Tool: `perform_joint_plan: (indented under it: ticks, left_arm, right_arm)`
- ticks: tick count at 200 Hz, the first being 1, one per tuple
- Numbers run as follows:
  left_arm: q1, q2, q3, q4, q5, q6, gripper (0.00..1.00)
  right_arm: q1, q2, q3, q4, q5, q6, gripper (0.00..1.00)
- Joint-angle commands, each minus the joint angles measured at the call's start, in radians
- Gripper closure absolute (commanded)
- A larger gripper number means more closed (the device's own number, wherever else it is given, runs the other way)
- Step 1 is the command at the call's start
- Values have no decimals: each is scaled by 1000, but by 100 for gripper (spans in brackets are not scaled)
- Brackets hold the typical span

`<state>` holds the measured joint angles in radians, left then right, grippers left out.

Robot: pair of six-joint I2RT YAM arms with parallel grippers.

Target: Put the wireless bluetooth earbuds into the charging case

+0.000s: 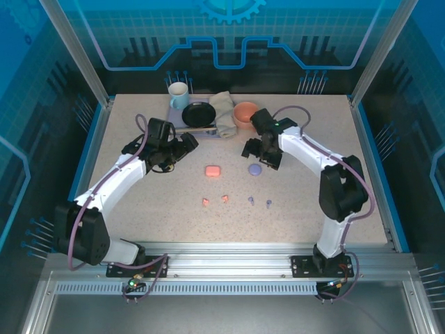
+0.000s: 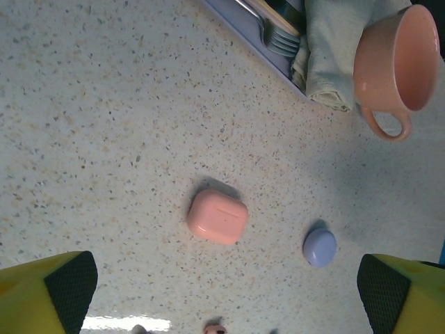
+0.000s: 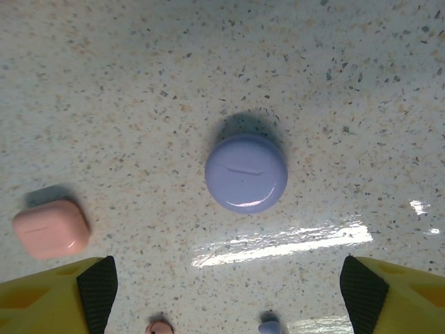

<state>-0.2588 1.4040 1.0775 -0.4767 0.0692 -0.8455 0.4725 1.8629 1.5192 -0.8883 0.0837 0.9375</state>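
Jaws stand spread wide and empty on both my left gripper [image 2: 222,299] and my right gripper [image 3: 226,296]. The coral-pink rounded-square plastic case [image 1: 212,170] lies shut on the speckled table [image 1: 139,209]. My left gripper hovers left of it. My right gripper hovers over the lilac round plastic case [image 1: 255,169], just right of it. Nearer my bases than the pink case lie two tiny coral-pink earbuds [image 1: 206,202], and rightward two lilac earbuds [image 1: 251,200].
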Motion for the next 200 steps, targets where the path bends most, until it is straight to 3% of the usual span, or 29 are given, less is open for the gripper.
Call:
perform_joint_plan:
  ticks: [1,80,200]
  left_arm:
    - [-13,33,38,6,33,-65,1]
    - [-88,174,129,29,71,-24,1]
    - [-144,215,175,29,54,-6,1]
  right_arm:
    - [16,52,64,-110,71,62,13]
    - [11,208,122,-82,61,66,16]
    - [-6,290,110,22,18,65,24]
